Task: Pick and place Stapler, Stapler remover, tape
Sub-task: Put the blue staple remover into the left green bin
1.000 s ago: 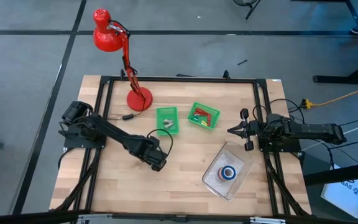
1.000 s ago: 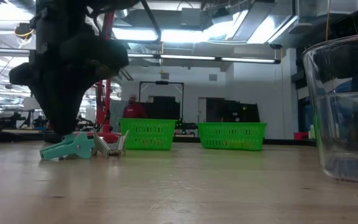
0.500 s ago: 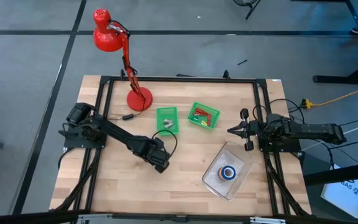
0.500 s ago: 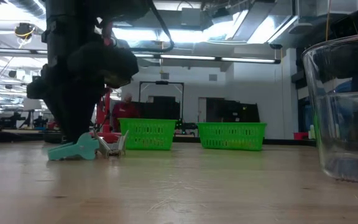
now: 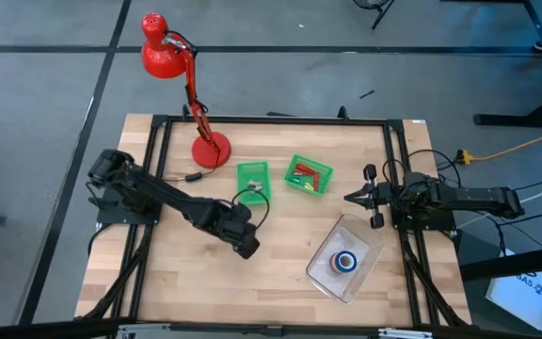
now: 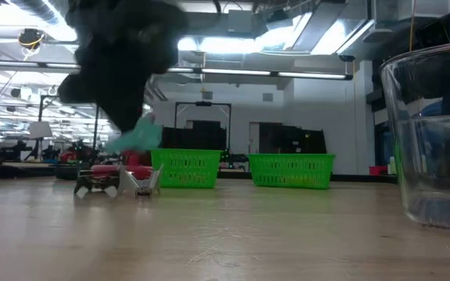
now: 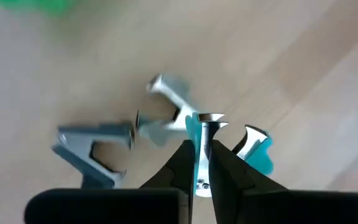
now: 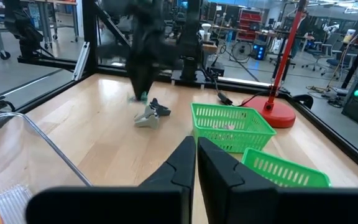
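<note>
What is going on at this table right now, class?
The left gripper is shut on a teal staple remover and holds it off the wooden table, above two grey staple removers lying there. Nearby stand two green baskets and a clear container holding rolls of tape. A red desk lamp stands at the far edge. The right gripper, shut and empty, waits at the table's right side.
</note>
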